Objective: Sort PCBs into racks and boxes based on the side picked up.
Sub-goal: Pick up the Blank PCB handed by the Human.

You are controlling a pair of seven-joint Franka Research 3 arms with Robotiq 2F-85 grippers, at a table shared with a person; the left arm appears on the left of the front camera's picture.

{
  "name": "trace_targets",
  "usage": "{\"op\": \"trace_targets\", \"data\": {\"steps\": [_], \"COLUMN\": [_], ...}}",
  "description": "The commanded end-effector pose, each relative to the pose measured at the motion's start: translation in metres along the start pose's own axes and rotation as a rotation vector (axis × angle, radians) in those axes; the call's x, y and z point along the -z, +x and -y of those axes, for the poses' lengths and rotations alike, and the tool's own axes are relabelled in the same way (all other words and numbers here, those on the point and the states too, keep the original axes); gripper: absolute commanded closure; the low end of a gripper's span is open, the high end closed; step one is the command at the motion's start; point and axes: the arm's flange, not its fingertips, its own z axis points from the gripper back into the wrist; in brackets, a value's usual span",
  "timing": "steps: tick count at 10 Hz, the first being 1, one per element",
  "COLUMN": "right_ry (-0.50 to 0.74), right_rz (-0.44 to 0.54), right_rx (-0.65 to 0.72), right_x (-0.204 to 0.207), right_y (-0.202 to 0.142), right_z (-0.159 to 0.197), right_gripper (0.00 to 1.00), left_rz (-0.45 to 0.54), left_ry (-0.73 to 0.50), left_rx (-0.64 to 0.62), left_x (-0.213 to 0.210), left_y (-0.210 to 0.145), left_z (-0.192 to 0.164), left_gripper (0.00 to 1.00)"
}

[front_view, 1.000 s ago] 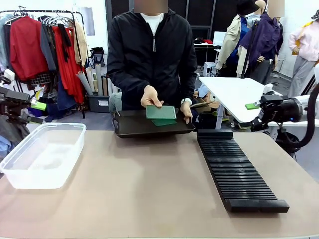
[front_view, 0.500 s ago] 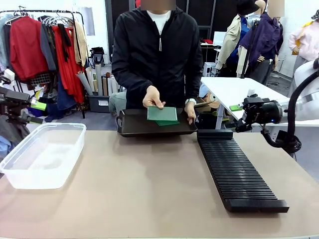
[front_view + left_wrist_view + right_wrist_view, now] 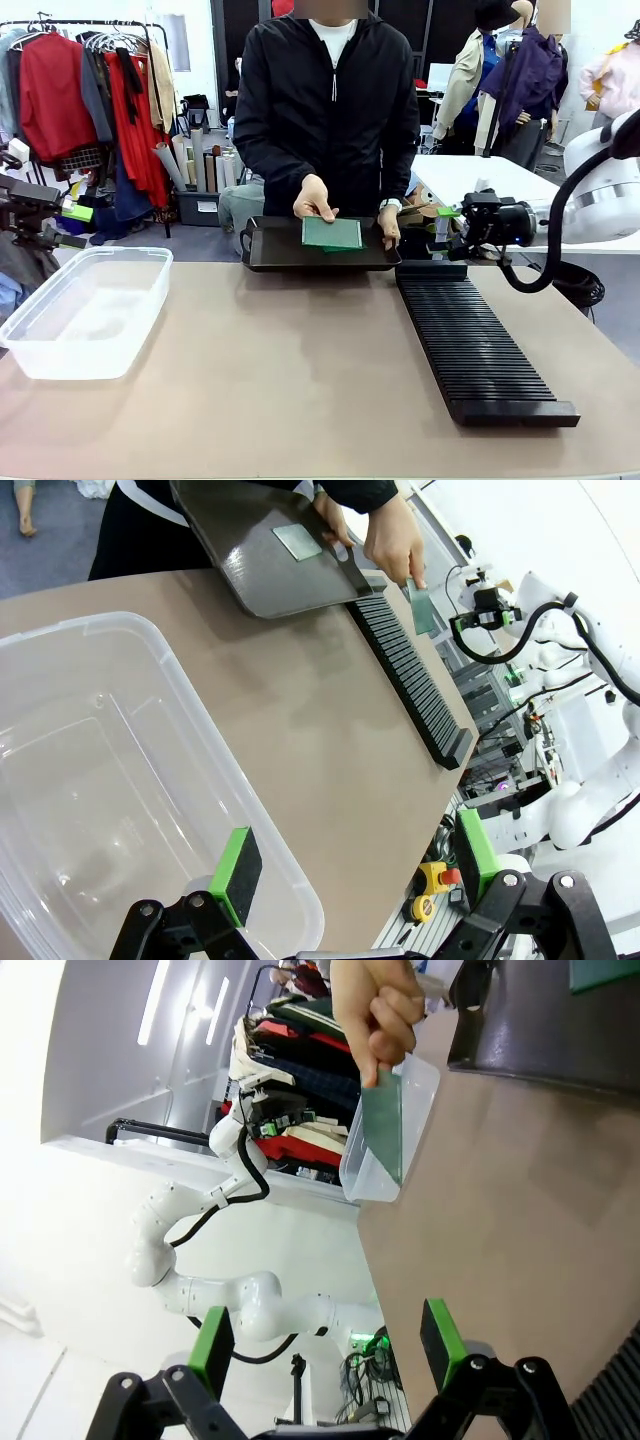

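Across the table a person holds a dark tray [image 3: 275, 252] with green PCBs [image 3: 332, 233] lying on it. One hand [image 3: 393, 542] holds out a single PCB [image 3: 421, 608] on edge above the middle of the tray, left of the far end of the black ribbed rack [image 3: 480, 340]. My right gripper [image 3: 450, 235] hovers open just right of that hand. In the right wrist view the held PCB [image 3: 383, 1125] hangs well ahead of the spread fingers [image 3: 212, 1350]. My left gripper [image 3: 357, 860] is open over the clear tub [image 3: 200, 710], nothing between its pads.
The tub [image 3: 60, 360] stands at the table's left with nothing inside. The rack runs from the far right toward the front edge. A clothes rail [image 3: 90, 90] and a white side table [image 3: 480, 190] stand beyond the table.
My right arm has swung left, from beside the white table to near the person's hand. The person and the tray have shifted slightly right.
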Motion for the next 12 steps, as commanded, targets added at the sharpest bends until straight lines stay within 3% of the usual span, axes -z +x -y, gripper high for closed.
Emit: {"op": "trace_targets", "data": {"steps": [1, 12], "right_ry": [-0.001, -0.032], "right_rz": [0.051, 0.027], "right_rx": [0.008, -0.161], "right_x": [0.010, 0.056], "right_y": [0.021, 0.069], "right_z": [0.009, 0.059], "right_gripper": [0.00, 0.00], "left_rz": [0.000, 0.000], "left_ry": [0.000, 0.000], "left_rx": [-0.004, -0.004], "left_x": [-0.001, -0.001], "left_y": [0.001, 0.001], "left_z": [0.002, 0.002], "left_gripper": [0.00, 0.00]}}
